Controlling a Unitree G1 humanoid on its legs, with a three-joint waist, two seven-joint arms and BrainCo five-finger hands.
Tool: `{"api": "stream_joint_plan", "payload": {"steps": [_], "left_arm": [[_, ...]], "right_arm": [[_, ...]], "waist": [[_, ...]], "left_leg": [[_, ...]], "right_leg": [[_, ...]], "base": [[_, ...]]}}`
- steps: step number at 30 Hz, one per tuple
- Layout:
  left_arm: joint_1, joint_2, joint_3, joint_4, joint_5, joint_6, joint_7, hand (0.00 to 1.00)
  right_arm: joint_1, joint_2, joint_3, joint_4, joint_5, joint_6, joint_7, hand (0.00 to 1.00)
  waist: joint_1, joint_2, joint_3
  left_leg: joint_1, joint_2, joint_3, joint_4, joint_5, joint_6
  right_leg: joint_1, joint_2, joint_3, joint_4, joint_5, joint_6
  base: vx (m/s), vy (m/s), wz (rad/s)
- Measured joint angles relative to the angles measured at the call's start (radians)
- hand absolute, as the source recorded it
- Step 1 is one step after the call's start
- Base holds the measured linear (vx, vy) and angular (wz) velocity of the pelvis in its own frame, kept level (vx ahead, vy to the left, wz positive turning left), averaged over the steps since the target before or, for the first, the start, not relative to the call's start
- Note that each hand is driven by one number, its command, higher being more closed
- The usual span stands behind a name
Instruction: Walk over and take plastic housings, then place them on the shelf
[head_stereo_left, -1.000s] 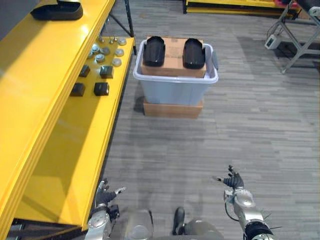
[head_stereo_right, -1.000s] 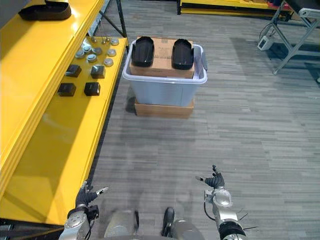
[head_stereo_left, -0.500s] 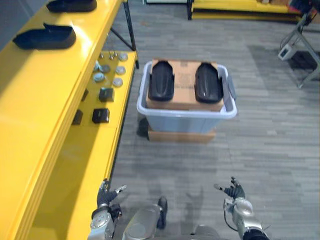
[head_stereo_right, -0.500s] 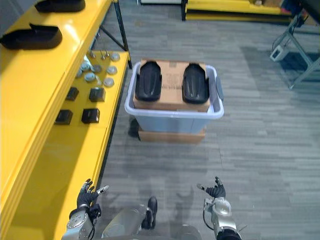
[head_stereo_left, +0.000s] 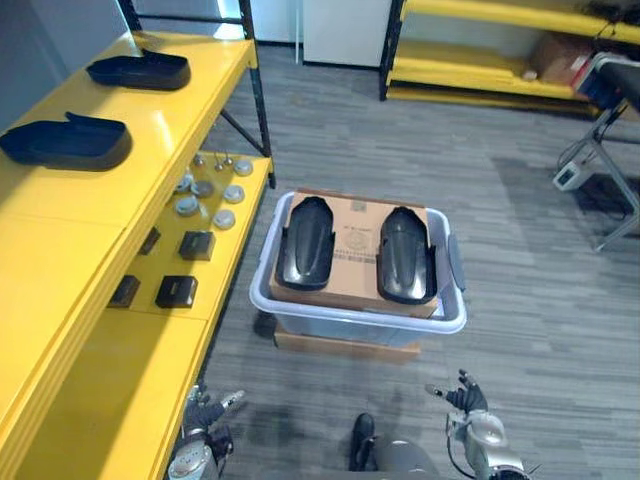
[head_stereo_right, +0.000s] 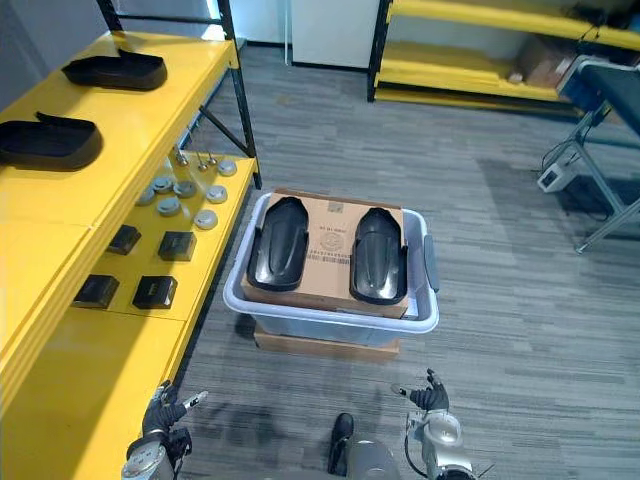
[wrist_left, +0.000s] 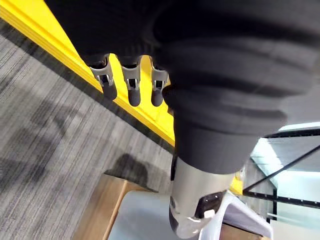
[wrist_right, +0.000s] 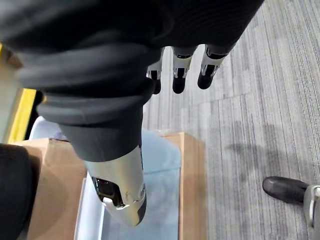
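Observation:
Two black plastic housings (head_stereo_left: 305, 243) (head_stereo_left: 405, 254) lie side by side on a cardboard box (head_stereo_left: 355, 248) inside a pale grey bin (head_stereo_left: 355, 320) on the floor ahead. Two more black housings (head_stereo_left: 65, 142) (head_stereo_left: 140, 70) rest on the top board of the yellow shelf (head_stereo_left: 150, 140) at the left. My left hand (head_stereo_left: 207, 412) hangs low beside the shelf's front edge, open, fingers (wrist_left: 131, 86) straight and holding nothing. My right hand (head_stereo_left: 466, 400) hangs low just in front of the bin's right corner, open, its fingers (wrist_right: 180, 70) relaxed and empty.
The shelf's lower board carries small black blocks (head_stereo_left: 176, 291) and round metal parts (head_stereo_left: 205, 190). A flat cardboard box (head_stereo_left: 345, 345) lies under the bin. Another yellow rack (head_stereo_left: 500, 60) stands at the back, and a grey metal stand (head_stereo_left: 610, 150) at the right.
The camera has moved up to the bin, which now sits lower in view and close to my hands. More of the shelf's top board and the back rack shows. Both hands stay low and open.

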Motion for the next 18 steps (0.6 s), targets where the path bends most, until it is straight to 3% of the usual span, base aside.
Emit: {"api": "stream_joint_plan", "payload": {"steps": [4, 5, 6, 12, 18], "left_arm": [[-0.008, -0.007, -0.009, -0.001, 0.0, 0.0, -0.016, 0.0], [-0.01, -0.013, -0.013, -0.001, 0.0, 0.0, -0.016, 0.0], [-0.022, -0.013, -0.017, 0.009, 0.0, 0.0, -0.016, 0.0], [-0.029, 0.012, -0.037, 0.021, 0.001, 0.0, -0.017, 0.0], [0.003, 0.058, -0.035, 0.019, 0.002, 0.0, -0.017, 0.0]], "right_arm": [[-0.016, -0.004, -0.032, 0.0, 0.0, -0.005, -0.001, 0.0], [-0.006, -0.01, -0.044, 0.0, 0.0, -0.007, -0.002, 0.0], [0.001, -0.015, -0.05, 0.005, 0.0, -0.006, -0.002, 0.0], [0.039, -0.014, -0.101, -0.002, 0.002, -0.006, -0.005, 0.0], [0.068, -0.023, -0.197, -0.223, 0.058, -0.01, -0.024, 0.0]], "waist": [[-0.003, -0.001, 0.004], [-0.007, 0.018, -0.003], [-0.006, 0.033, -0.001], [-0.012, 0.014, -0.013], [-0.031, 0.001, -0.028]], "left_leg": [[-0.055, -0.003, -0.008, -0.273, 0.002, -0.019], [-0.043, 0.003, -0.026, -0.405, 0.063, -0.039], [-0.03, 0.009, -0.023, -0.455, 0.133, -0.005], [0.035, -0.063, 0.016, -0.583, 0.172, 0.038], [0.072, -0.086, 0.056, -0.667, 0.2, 0.053]], "right_leg": [[0.028, -0.02, 0.041, -0.033, 0.006, 0.014], [0.035, -0.017, 0.046, -0.043, 0.006, 0.029], [0.048, -0.015, 0.054, -0.05, 0.0, 0.05], [0.057, -0.09, 0.087, -0.076, 0.001, 0.108], [0.046, -0.112, 0.126, -0.108, 0.015, 0.129]], "base": [[0.18, 0.04, -0.33], [0.14, 0.168, -0.25], [0.14, 0.185, -0.19], [0.09, 0.139, -0.07], [0.04, 0.044, -0.17]]}}
